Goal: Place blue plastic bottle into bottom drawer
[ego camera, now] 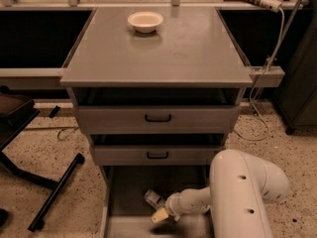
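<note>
The blue plastic bottle [154, 199] is a small clear bottle with a pale label. It is low inside the open bottom drawer [130, 187], the deepest grey drawer of the cabinet. My gripper [161, 211] reaches into this drawer from the right on a white arm and is open beside the bottle. The bottle sticks out to the upper left of the gripper, tilted, on the drawer's grey floor.
Two shallower drawers with black handles [158, 118] stand partly open above the bottom drawer. A cream bowl [145, 21] sits on the grey cabinet top [198, 53]. My white arm housing [245, 192] fills the lower right. A black chair base [54, 192] stands at left.
</note>
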